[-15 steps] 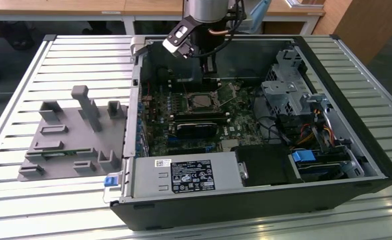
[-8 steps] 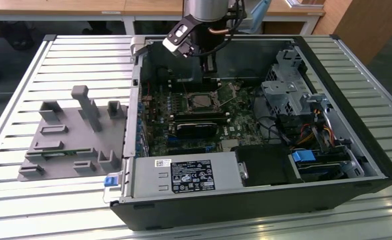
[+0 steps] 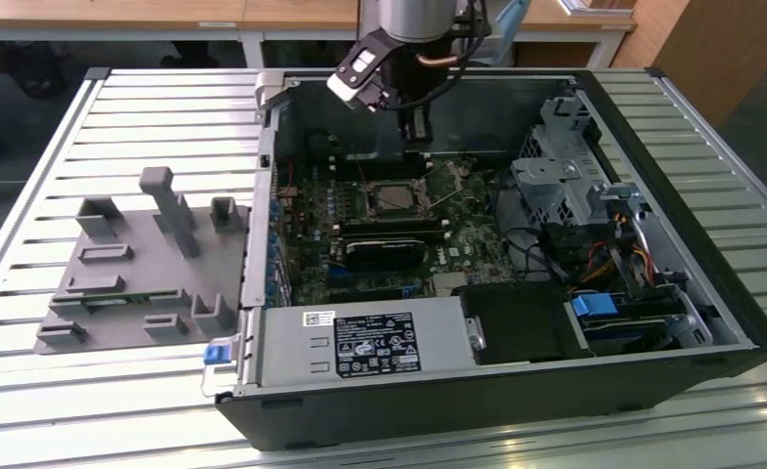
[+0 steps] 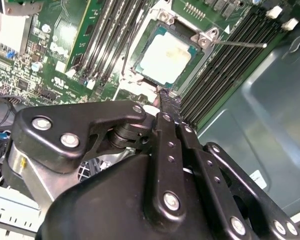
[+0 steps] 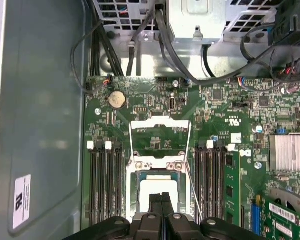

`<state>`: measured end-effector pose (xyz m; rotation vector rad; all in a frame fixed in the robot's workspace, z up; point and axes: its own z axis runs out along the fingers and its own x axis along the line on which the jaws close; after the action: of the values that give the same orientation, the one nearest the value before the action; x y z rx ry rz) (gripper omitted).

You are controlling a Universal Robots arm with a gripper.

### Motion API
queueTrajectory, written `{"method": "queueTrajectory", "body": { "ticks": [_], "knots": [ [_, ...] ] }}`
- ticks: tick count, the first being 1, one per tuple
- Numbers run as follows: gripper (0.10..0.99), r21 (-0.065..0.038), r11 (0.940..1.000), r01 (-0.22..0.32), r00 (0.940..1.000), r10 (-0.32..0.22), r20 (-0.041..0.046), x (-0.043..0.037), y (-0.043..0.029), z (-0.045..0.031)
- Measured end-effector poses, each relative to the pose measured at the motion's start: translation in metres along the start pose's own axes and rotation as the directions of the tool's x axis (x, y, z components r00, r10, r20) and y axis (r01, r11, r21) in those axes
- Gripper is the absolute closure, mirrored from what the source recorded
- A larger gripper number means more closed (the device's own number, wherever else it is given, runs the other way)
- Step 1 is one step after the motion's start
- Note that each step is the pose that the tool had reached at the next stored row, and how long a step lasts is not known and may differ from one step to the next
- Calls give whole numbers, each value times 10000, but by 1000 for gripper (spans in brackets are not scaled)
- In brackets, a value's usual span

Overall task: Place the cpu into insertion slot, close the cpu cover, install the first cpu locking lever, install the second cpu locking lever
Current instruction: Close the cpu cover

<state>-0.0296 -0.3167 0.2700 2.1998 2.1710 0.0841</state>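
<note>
The cpu (image 4: 165, 59) sits in the slot (image 5: 132, 190), pale face up and level as far as I can judge. The cover (image 5: 160, 121) is swung back off the slot, and the board (image 5: 230, 110) shows through its cut-out; how steeply it tilts I cannot tell. One lever (image 4: 240, 44), a thin wire rod, sticks out from a corner of the slot, not latched.

The gripper (image 5: 161, 196) hangs over the slot, towards the cover's hinge side. Its fingers (image 4: 162, 130) are pressed together with nothing between them. Whether the tips touch the slot's rim I cannot tell.

The cpu looks light, stiff and fragile, best touched only at its edges and not pressed down. The cover is likely thin, stiff sheet metal on a hinge, best pushed at its free edge. The lever is probably springy and slippery, best taken at its bent end.

Room around the slot is tight. Memory slots (image 5: 106, 185) run close along both sides, and cables and a metal cage lie beyond the cover. The case (image 3: 488, 410) lies open on a slatted metal tabletop (image 3: 136, 107). A grey fixture (image 3: 136, 264) stands outside the case, well apart from the slot.
</note>
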Motion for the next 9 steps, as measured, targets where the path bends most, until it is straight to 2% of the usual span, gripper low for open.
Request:
{"method": "queueTrajectory", "body": {
  "ticks": [9],
  "knots": [
    [980, 0, 10000, 0, 10000, 0, -1, 2, 114, 9]
  ]
}}
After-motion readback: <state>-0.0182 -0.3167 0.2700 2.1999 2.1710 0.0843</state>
